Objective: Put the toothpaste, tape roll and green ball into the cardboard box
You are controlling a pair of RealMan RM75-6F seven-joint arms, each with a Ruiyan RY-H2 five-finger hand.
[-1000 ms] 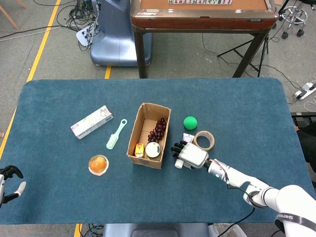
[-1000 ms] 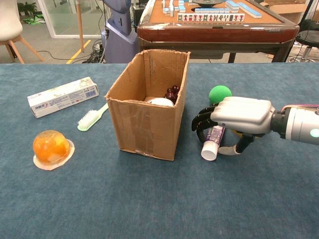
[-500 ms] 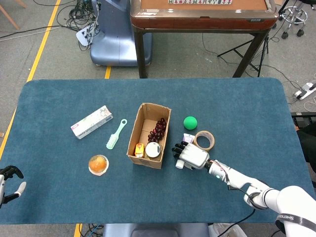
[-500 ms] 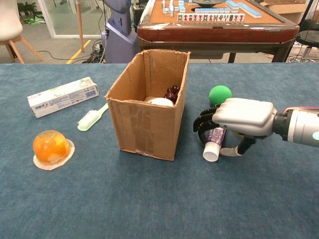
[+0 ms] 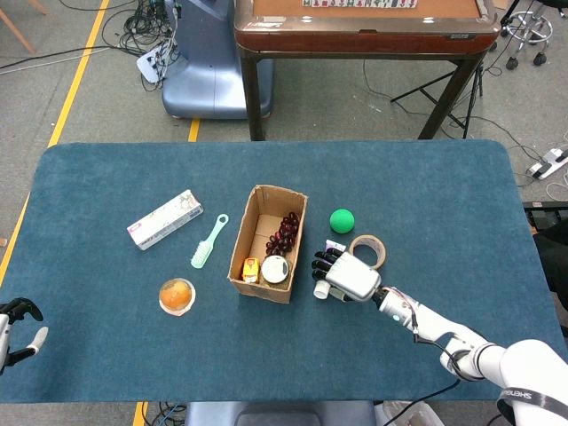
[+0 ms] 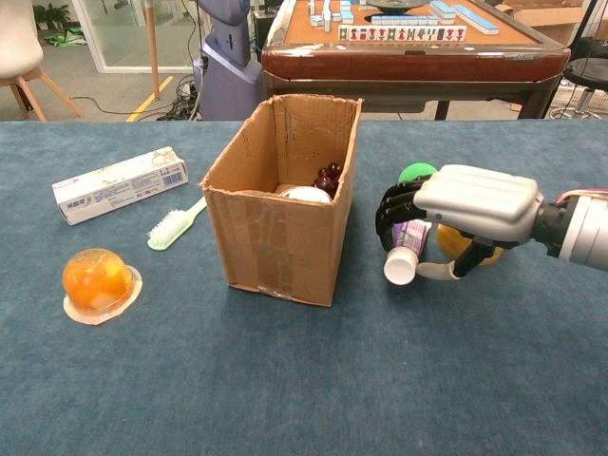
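Toothpaste step: right robot hand (image 6: 475,204) wraps its fingers round the toothpaste tube (image 6: 407,255), lower right of centre.
Next, I judge: carry it left over the cardboard box (image 6: 282,214) rim, then release.

The head view looks steeply down over the whole table (image 5: 106,355), the chest view low and close; both share the cardboard box (image 5: 241,257).

Robot lab or test room.
Behind the blue table (image 5: 444,177): a mahjong table (image 5: 364,22), loose floor cables (image 5: 133,27), yellow floor tape (image 5: 75,84).
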